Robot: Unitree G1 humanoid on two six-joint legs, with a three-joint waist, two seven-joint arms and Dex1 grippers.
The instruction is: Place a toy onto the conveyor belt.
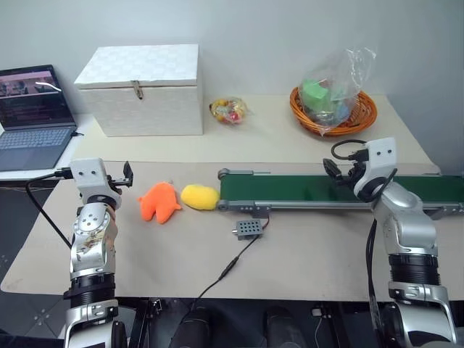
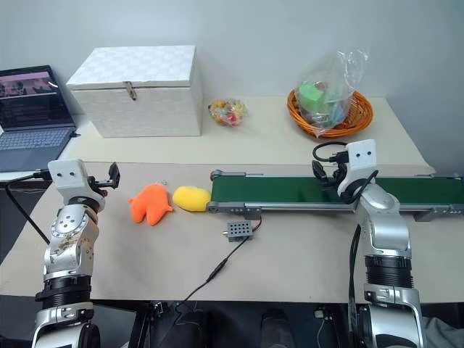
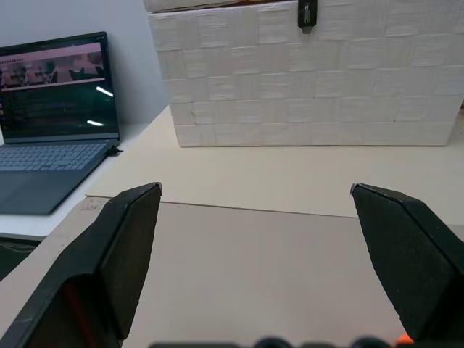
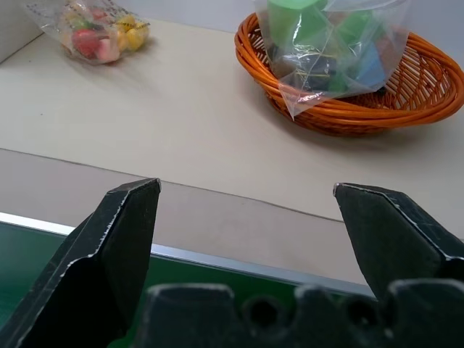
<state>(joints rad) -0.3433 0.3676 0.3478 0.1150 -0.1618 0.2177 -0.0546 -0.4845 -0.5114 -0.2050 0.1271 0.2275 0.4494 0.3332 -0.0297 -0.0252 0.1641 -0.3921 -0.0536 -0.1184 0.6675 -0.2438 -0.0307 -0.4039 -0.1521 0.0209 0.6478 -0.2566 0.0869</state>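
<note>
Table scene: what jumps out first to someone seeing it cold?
The orange plush toy and the yellow plush toy lie side by side mid-table, just off the left end of the green conveyor belt. Behind them sit a white woven box and an orange basket holding a plastic bag.

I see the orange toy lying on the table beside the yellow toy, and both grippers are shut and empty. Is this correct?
Not quite: the grippers are open, not shut. In each wrist view the two fingers stand wide apart with nothing between them, left gripper and right gripper. The rest holds: in the left eye view the orange toy lies on the table beside the yellow toy.
</note>
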